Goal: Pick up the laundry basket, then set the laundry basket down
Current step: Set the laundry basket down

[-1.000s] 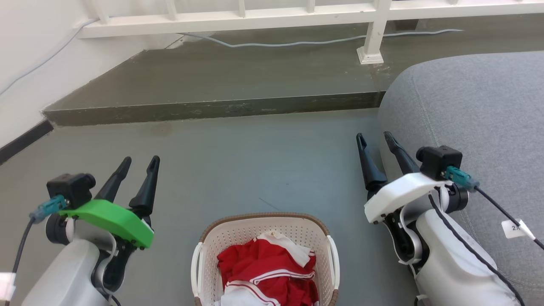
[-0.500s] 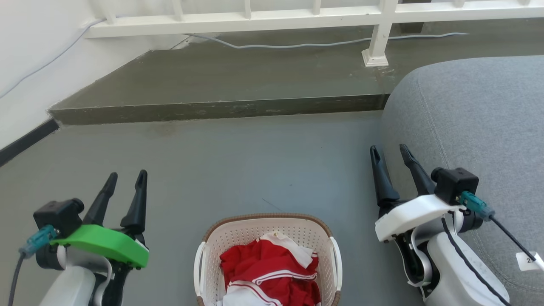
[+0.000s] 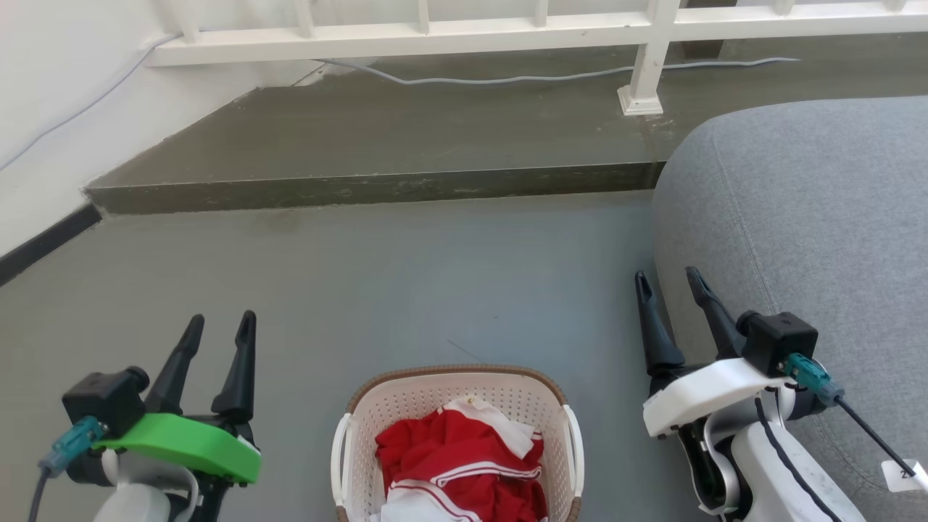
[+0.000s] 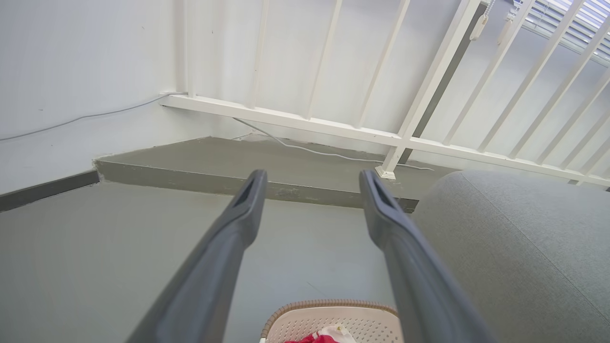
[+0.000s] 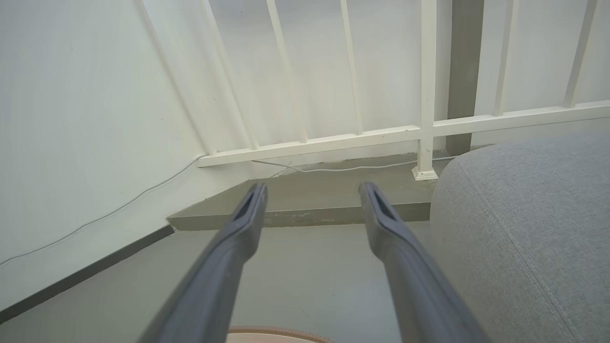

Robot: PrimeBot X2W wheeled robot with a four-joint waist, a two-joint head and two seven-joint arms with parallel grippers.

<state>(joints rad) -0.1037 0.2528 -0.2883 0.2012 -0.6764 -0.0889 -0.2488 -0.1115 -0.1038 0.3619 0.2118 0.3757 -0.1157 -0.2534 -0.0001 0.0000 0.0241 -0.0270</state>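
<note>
The laundry basket (image 3: 406, 395), cream-white with a brown rim and white side handles, stands on the grey floor at the bottom centre of the head view, holding red and white clothes (image 3: 457, 464). Its far rim also shows in the left wrist view (image 4: 329, 305) and as a thin brown arc in the right wrist view (image 5: 281, 331). My left gripper (image 3: 221, 326) hovers open to the basket's left, empty. To the basket's right my right gripper (image 3: 667, 279) stands open and empty, close to the grey sofa. Both grippers are apart from the basket.
A grey sofa (image 3: 812, 217) fills the right side. A raised concrete step (image 3: 377, 185) crosses the floor ahead, with a white railing (image 3: 638, 65) and a loose cable (image 3: 507, 72) on it. A white wall (image 3: 43, 109) with a dark skirting runs along the left.
Both grippers have drawn back toward the bottom of the head view, staying open. The basket has not moved. The camera shifted slightly at first.
</note>
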